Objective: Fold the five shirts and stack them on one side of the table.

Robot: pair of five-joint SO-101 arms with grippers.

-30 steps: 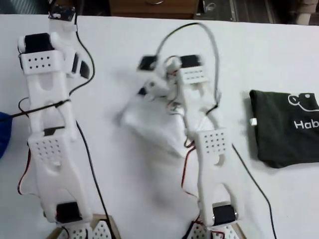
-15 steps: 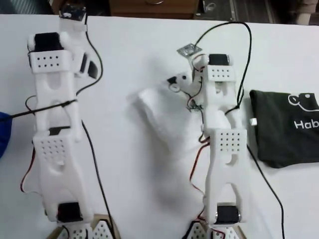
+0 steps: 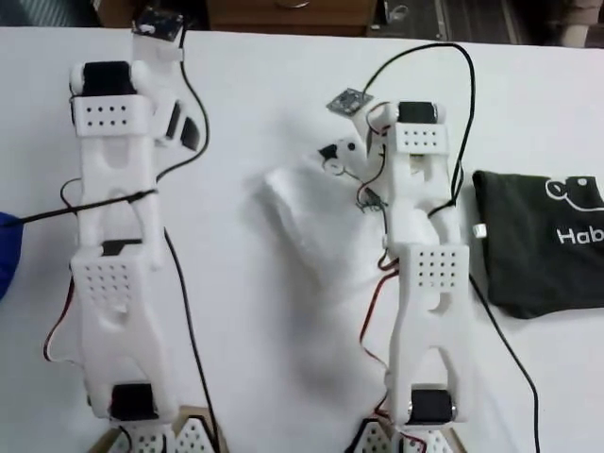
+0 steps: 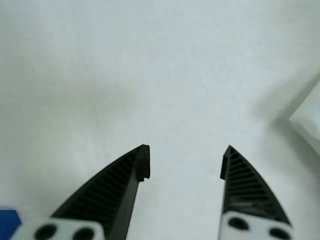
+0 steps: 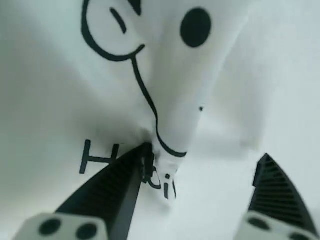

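A crumpled white shirt (image 3: 307, 226) with black print lies mid-table, partly under my right arm. My right gripper (image 3: 337, 159) hovers at the shirt's far edge. In the right wrist view it (image 5: 204, 155) is open, and one finger (image 5: 125, 175) touches a raised fold of the white shirt (image 5: 75, 75). A folded black shirt (image 3: 533, 241) lies at the right side. A blue shirt (image 3: 8, 253) peeks in at the left edge. My left gripper (image 3: 181, 127) is open over bare table (image 4: 150, 75), holding nothing (image 4: 185, 160).
Black cables run along both arms (image 3: 179, 283) and loop above the right wrist (image 3: 444, 57). The table's far edge (image 3: 283, 31) borders dark furniture. An edge of white cloth (image 4: 307, 117) shows in the left wrist view, and a blue patch (image 4: 7, 220) sits in its corner.
My right arm swung to the right, dragging the white shirt with it, then settled. The left arm shifted slightly to the right.
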